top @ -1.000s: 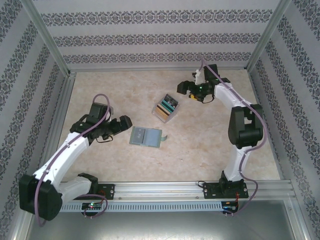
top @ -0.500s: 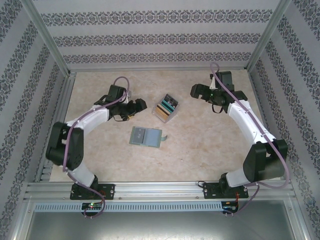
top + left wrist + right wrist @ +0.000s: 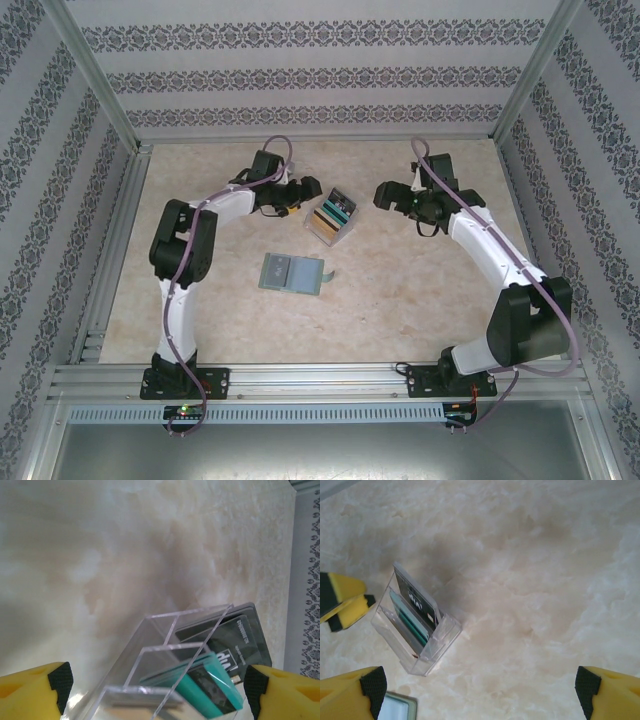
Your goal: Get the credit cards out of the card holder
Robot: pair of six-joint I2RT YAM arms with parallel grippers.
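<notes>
Credit cards [image 3: 331, 212]: black with white print, teal and tan-gold, standing on edge in staggered rows so that each top edge sits clear of the card in front, which should leave something to pinch. The black card [image 3: 235, 640] is rearmost, with the teal card [image 3: 210, 690] in front of it. Card holder [image 3: 326, 240]: a clear, stepped, compartmented stand resting on its base on the table [image 3: 420, 290], toward the far edge and about midway between the side edges. All the cards appear to be in its slots, none drawn. Left gripper [image 3: 303, 198]: just beside the holder on its left, jaws spread wide. In the left wrist view the two yellow fingertips [image 3: 57, 680] sit at the lower corners with the holder's clear wall [image 3: 150, 645] between them, seemingly not touching; this looks like a stance for bracing the stand or reaching a card. Right gripper [image 3: 388, 198]: near the holder on its right but apart from it, jaws at full spread and holding nothing; in its own view [image 3: 480, 685] the holder [image 3: 432, 655] lies ahead and to the left. Dull-green bifold wallet [image 3: 290, 272]: lying flat and open near the table's middle, nearer the near edge than the holder, pale inside facing up; whether it contains cards cannot be told.
</notes>
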